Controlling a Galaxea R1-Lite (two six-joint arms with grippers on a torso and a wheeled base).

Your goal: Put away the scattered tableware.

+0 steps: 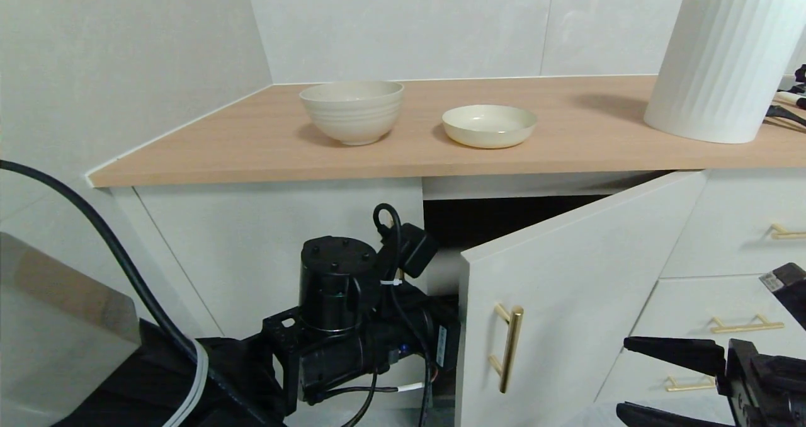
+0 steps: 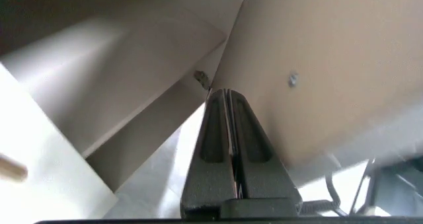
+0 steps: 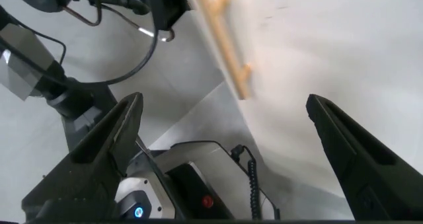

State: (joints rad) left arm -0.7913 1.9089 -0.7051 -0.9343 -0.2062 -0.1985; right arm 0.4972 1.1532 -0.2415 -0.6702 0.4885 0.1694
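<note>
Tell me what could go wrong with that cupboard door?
The cupboard door is only partly open, with the shut left gripper behind it; it might swing back onto that arm. The open right gripper sits near the gold handle and could knock it.

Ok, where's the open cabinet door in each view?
Head view: the cabinet door stands open at lower centre-right, below the counter.
Left wrist view: apparently its inner face, beside the shut left hand.
Right wrist view: its outer face, beyond the open right hand.
Shared landmark: the gold handle, also in the right wrist view.
</note>
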